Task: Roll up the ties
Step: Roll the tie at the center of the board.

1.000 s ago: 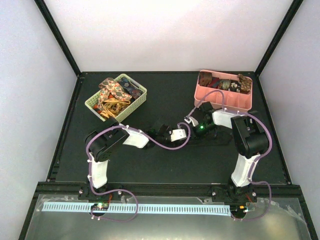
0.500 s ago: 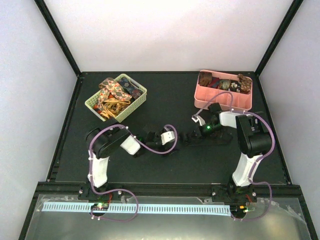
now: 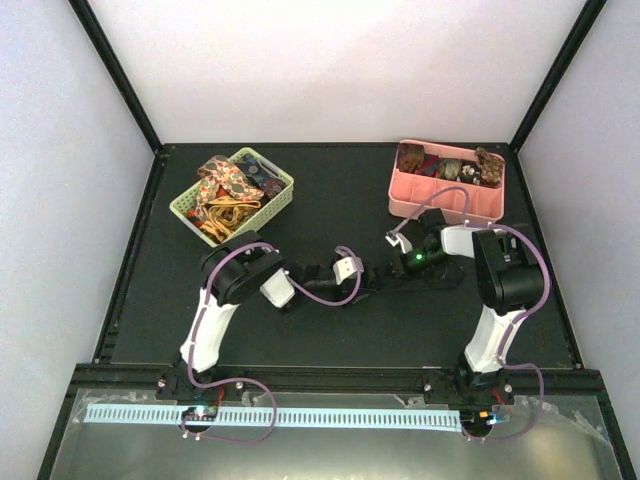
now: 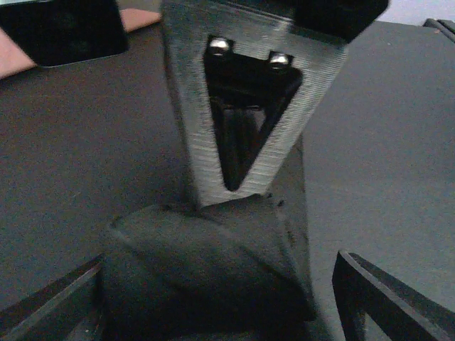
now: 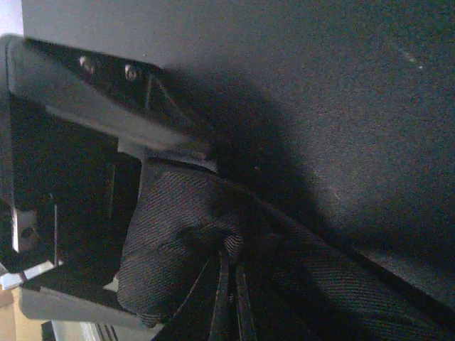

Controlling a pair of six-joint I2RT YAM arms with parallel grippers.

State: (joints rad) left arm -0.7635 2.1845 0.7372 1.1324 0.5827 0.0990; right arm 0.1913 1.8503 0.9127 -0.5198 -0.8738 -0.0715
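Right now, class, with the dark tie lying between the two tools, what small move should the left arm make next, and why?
Probably close the left tool on the dark tie. Its fingers stand wide apart on either side of the bunched end, while the right tool is shut on the fabric just beyond, so a grip here seems needed to roll it.

Twill cloth, matt: black tie (image 5: 178,241). Matt black surface: table (image 3: 340,190). Smooth plastic: pink bin (image 3: 400,190).

A tie (image 4: 192,277) lies on the desk (image 3: 340,200) between the left fingers (image 4: 384,298), with the right fingers (image 5: 78,96) pinching it from opposite. Behind them, a basket (image 3: 284,196) of ties (image 3: 225,185) sits to the left and a bin (image 3: 440,206) of coils (image 3: 450,168) to the right.
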